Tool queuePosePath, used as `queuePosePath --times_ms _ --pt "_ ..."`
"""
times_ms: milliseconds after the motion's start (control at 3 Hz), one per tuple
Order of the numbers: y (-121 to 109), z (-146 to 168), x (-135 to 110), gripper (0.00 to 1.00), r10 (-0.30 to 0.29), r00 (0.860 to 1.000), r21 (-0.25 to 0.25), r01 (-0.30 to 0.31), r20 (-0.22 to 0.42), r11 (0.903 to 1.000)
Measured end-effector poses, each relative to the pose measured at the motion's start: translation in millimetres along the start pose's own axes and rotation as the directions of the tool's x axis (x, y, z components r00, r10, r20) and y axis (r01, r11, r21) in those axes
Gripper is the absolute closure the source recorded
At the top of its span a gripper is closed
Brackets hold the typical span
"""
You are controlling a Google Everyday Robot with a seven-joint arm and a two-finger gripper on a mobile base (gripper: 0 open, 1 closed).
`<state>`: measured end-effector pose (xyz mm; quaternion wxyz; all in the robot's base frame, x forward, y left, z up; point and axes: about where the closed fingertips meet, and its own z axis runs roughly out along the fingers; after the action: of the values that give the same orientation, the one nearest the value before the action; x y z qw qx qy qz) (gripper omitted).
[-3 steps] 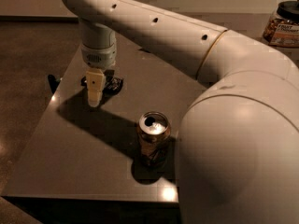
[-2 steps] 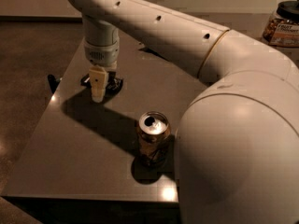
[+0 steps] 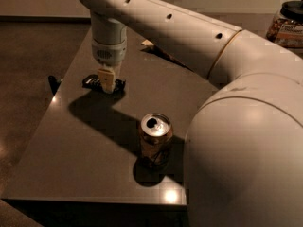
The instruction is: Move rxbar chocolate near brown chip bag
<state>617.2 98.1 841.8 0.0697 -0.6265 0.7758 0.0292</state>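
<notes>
The rxbar chocolate (image 3: 93, 82) is a small flat black bar lying on the grey table (image 3: 85, 150) near its far left side. My gripper (image 3: 107, 81) hangs from the white arm and is down over the middle of the bar, whose ends show on both sides. The brown chip bag (image 3: 148, 44) is mostly hidden behind my arm. Only a cream corner and a dark sliver of it show at the back of the table, to the right of the bar.
A brown-gold drink can (image 3: 155, 139) stands upright and opened near the table's front middle. A lidded jar with a brown label (image 3: 287, 25) stands at the far right. A small black object (image 3: 54, 83) sits at the table's left edge. My arm's bulk fills the right side.
My gripper has moved a little to the right and away from the camera, from beside the bar's left end to over its middle. The bar and the can have not moved.
</notes>
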Motion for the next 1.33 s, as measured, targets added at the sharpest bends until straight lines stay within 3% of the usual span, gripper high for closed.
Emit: queuePosePath --times_ms 333,667,1000,1333 --pt "-0.3 -0.4 3.0 0.88 0.0 1.0 0.001 0.0 -0.005 1.0" --pt "-0.4 -1.8 3.0 1.0 0.0 1.0 0.001 0.0 -0.005 1.0" --pt "-14.8 -18.5 26.9 1.0 0.04 0.999 0.034 -0.04 0.0 0.9986" --pt "-44.7 -52.8 87.5 1.0 0.148 0.989 0.098 -0.149 0.016 0.984"
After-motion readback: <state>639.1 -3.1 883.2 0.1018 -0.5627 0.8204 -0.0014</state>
